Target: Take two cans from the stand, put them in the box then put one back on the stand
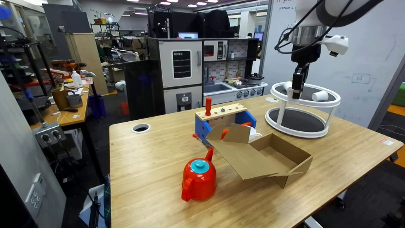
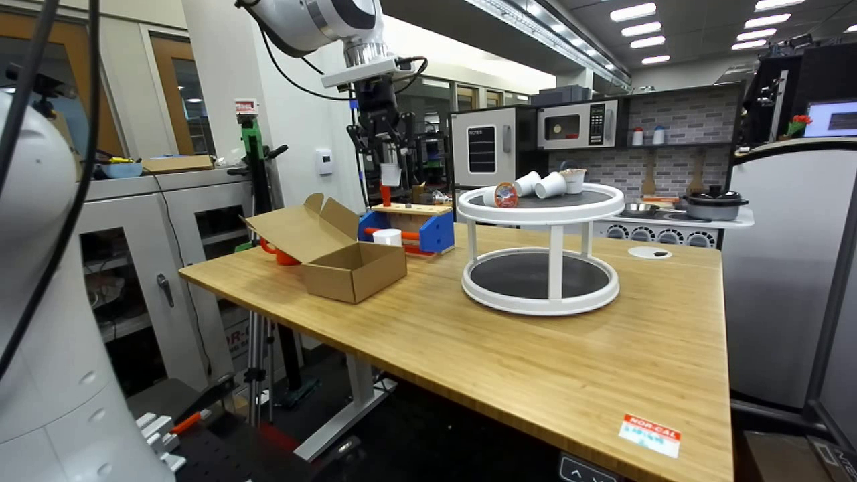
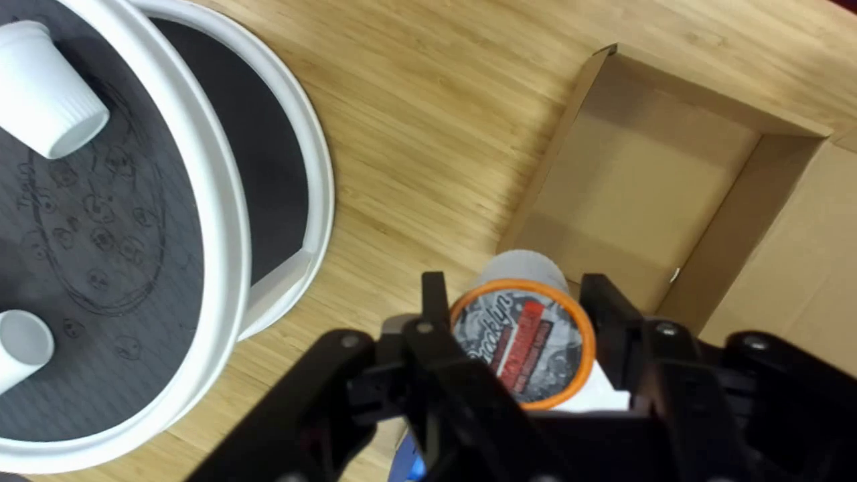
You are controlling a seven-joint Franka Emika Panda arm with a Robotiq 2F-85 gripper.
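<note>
Partly spread black fingers (image 3: 435,299) grip a small pale cylindrical can (image 3: 521,328) (orange-rimmed lid (image 3: 529,358) uppermost) above the wooden tabletop (image 3: 408,161). In the wrist view, the shallow brown cardboard box (image 3: 643,181) lies between one and two o'clock from it; the white round two-tier stand (image 3: 226,221), bearing more pale cans (image 3: 50,94), between nine and ten.

The arm (image 2: 301,15) reaches in from above, end effector (image 3: 517,294) pointing down, fingers (image 3: 435,298) gripping.
</note>
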